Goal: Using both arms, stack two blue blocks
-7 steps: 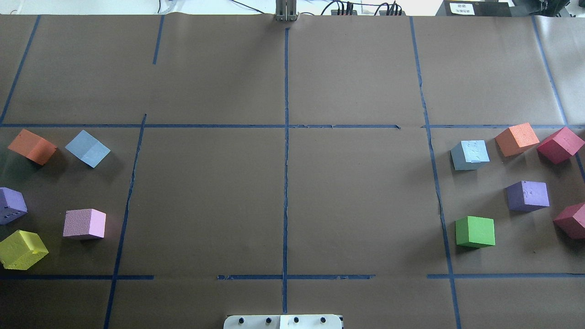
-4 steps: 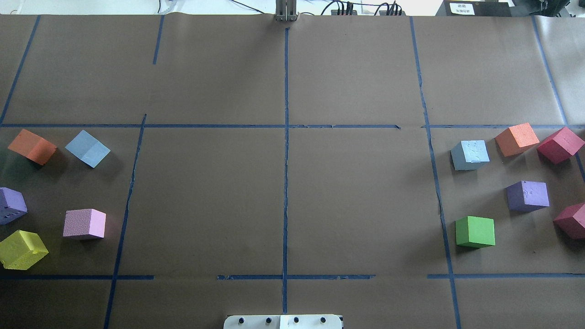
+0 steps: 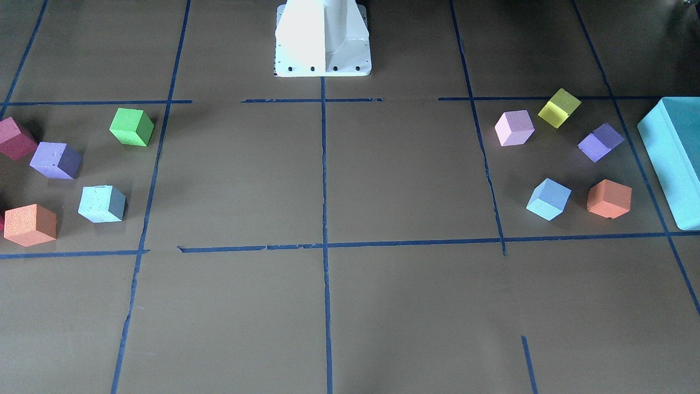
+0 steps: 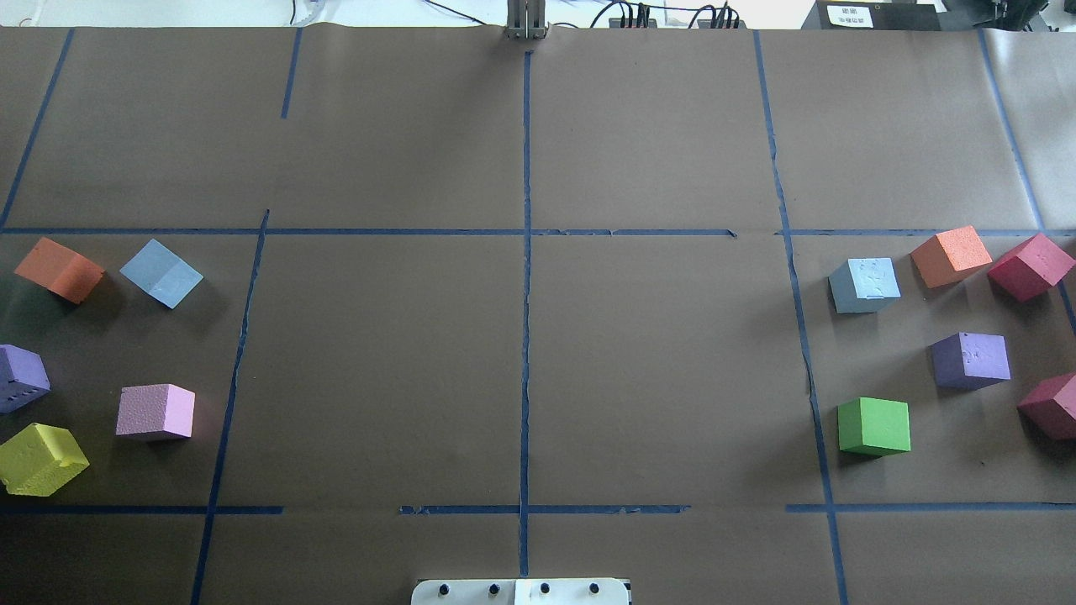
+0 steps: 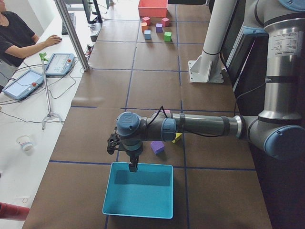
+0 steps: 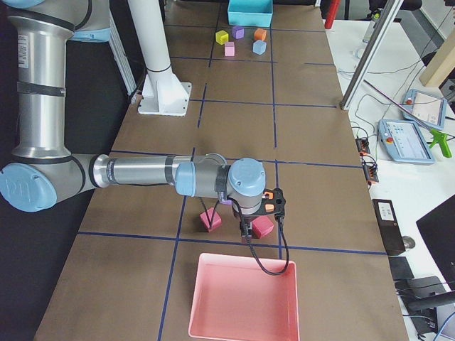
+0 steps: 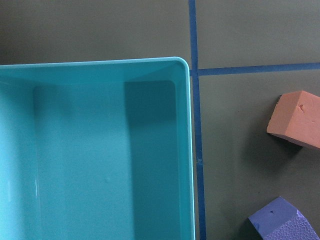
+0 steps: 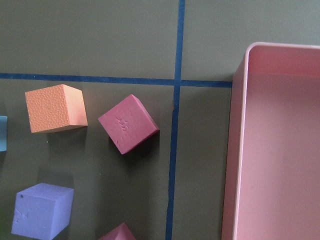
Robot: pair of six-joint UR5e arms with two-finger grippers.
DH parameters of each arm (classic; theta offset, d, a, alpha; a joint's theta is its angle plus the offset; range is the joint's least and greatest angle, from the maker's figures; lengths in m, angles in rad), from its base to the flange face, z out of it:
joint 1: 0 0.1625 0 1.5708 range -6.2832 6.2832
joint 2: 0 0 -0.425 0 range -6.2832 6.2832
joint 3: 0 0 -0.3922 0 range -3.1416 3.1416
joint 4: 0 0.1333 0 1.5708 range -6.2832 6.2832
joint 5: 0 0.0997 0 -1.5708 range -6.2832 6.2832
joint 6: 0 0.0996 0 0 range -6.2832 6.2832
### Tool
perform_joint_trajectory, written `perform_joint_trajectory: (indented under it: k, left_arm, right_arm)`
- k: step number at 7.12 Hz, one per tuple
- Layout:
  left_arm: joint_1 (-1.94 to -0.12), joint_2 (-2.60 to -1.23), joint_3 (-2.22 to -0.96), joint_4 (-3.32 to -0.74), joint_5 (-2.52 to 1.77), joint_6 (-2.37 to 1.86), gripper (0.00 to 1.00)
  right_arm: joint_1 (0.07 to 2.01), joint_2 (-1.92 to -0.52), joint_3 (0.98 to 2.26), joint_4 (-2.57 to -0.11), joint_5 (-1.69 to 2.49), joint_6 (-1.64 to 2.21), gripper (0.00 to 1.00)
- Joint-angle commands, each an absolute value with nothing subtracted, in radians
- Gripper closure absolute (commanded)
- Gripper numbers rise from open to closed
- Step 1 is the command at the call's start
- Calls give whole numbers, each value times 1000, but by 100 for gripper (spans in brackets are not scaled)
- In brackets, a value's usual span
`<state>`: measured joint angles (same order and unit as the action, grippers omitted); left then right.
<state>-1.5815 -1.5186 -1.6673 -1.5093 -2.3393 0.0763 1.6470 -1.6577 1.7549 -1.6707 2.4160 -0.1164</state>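
Nothing's budged since a second ago in the overhead view: every cube sits exactly where it was, and neither arm shows there. We've got the left gripper hanging over the teal box, and the right gripper above the dark red cubes near the pink tray. Only the side cameras catch them, so we can't tell whether either is spread or closed.

One blue block lies on the robot's left side, turned diagonal to the tape lines, just beside an orange cube. The other blue block is well apart on the right side, near the second orange cube.

Our worries:
- Fingers coming down square on that diagonal block could catch its corners and spin it, or clip the orange neighbour.
- The purple cubes could get mistaken for blue.
- An off-centre placement might tip a stack, if we build one.

Count is eleven cubes:
- two blue
- two orange
- two purple
- two dark red
- one pink cube
- one yellow cube
- one green cube

Plus one box and one tray.
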Motion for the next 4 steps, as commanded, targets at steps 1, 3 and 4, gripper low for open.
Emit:
perform_joint_trajectory:
  k: [1, 3, 4]
  left_arm:
    - [-1582, -1516, -1674, -1509, -2339, 77, 0]
    - [-1582, -1514, -1677, -1509, -2339, 77, 0]
    - [-1582, -1513, -1677, -1509, -2341, 77, 0]
  right_arm:
    - [1620, -1564, 1750, -1681, 2421, -117, 0]
    - [1570, -1526, 1811, -1669, 2471, -83, 0]
    - [1507, -1511, 1837, -1667, 2476, 23, 0]
